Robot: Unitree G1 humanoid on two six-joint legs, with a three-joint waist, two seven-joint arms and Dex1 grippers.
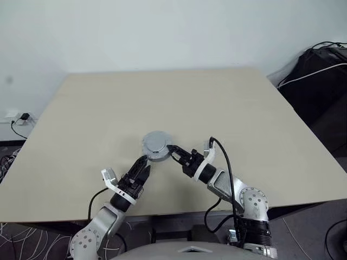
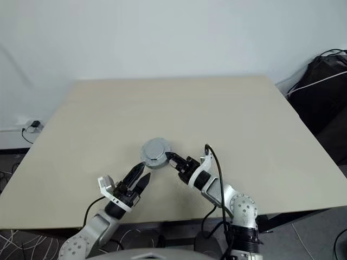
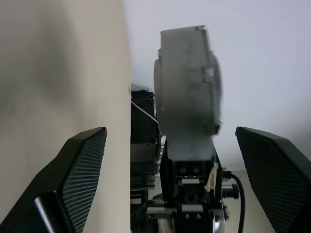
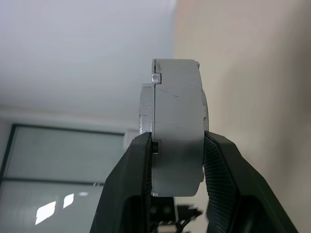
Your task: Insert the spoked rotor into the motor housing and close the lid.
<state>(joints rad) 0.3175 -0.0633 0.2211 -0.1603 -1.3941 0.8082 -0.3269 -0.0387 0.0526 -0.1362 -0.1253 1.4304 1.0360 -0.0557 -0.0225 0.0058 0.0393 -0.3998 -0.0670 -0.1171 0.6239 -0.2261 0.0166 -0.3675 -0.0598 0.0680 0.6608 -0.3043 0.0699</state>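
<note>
Right gripper (image 1: 172, 150): I see my right fingers clenched on the closed motor housing (image 1: 156, 145), one finger on each flat face, holding it up off the table (image 1: 260, 124).

Motor housing: from the head cameras it is a round grey puck at the tip of my right gripper, just ahead and to the right of my left fingertips. In the right wrist view I get it edge-on (image 4: 177, 126), a thick grey body with a thinner plate seated against one face.

Lid (image 4: 147, 109): I take that thinner plate to be the lid, sitting flush on the housing with a small notch at the seam. I cannot tell whether it is fully locked.

Spoked rotor: hidden from me; the windings and the inside of the casing are hidden too.

Left gripper (image 1: 142, 166): released, both fingers spread wide and touching nothing. In the left wrist view the housing (image 3: 187, 80) stands between and beyond the two fingers (image 3: 80, 170), with clear space on either side.

Hard to make out: the housing's surface is blurred in the left wrist view, and my right gripper body below it covers its lower edge.

Cut off: both arms run out of the bottom of the head views.
</note>
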